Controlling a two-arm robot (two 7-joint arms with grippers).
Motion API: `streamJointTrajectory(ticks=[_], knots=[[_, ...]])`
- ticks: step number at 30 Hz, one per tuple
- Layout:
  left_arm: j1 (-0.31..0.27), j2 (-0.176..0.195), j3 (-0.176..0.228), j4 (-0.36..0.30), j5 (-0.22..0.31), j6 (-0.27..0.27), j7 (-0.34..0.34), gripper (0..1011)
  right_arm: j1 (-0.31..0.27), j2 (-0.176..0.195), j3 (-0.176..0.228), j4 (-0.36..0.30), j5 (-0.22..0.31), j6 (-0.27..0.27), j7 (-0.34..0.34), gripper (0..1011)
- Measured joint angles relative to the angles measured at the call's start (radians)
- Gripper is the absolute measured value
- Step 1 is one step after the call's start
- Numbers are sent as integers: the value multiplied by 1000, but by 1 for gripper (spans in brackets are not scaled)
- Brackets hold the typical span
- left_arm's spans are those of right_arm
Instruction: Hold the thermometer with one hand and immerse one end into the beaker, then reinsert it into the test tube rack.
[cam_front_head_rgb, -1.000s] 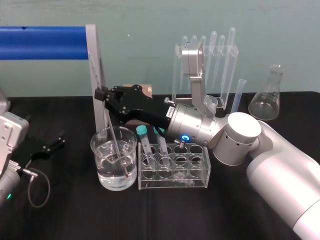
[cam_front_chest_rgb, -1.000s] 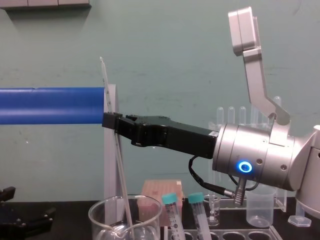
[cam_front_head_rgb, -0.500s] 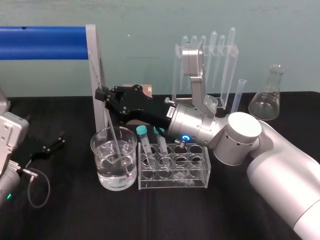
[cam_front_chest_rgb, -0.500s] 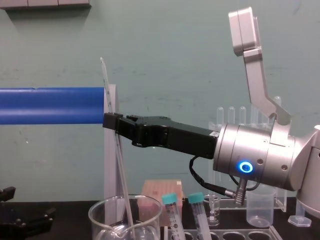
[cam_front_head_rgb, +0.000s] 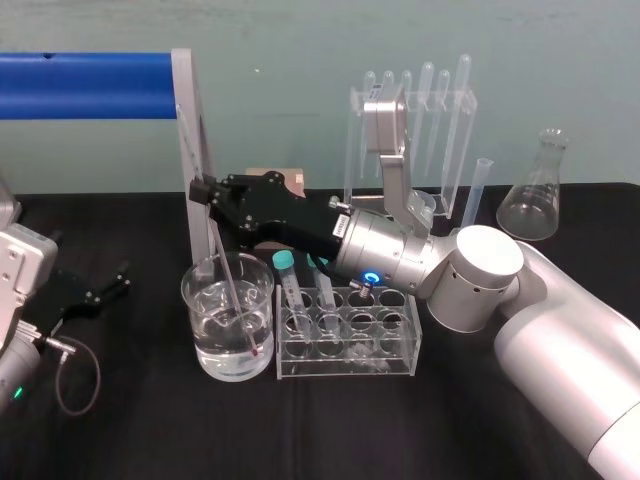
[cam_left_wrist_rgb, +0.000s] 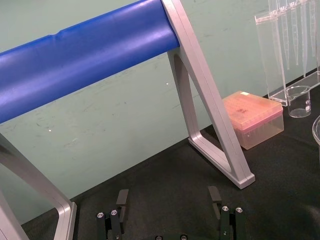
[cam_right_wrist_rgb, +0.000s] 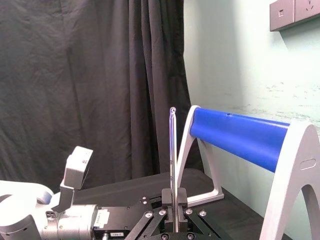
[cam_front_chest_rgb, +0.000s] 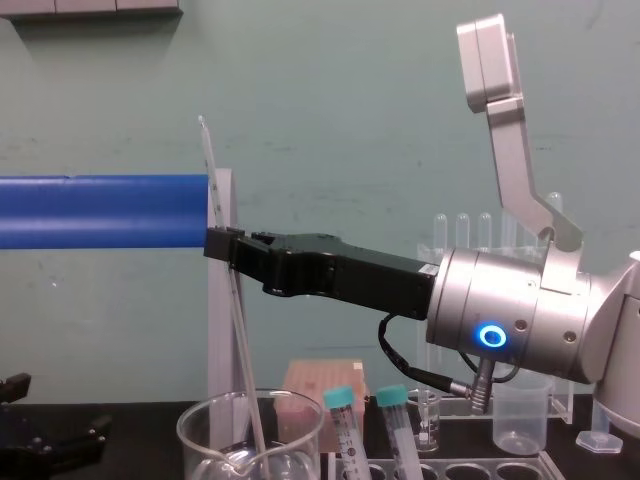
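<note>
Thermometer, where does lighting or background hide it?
Right wrist view: the thermometer catches light as a bright line against the dark curtain; head view: it blends into the grey post above the right gripper; chest view: faint against the pale wall.

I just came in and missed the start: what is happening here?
The right gripper is shut on the thermometer, holding it tilted with its lower end in the water in the beaker. The rack stands beside the beaker, and the thermometer is not yet in it. The left gripper sits open and idle at the left.
</note>
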Motion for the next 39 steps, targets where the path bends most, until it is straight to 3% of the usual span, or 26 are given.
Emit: streamJointTrajectory(ticks=[39], knots=[[0,0,0,0,0,0,0,1008,3,1,-1,6,-1,1,2,55]])
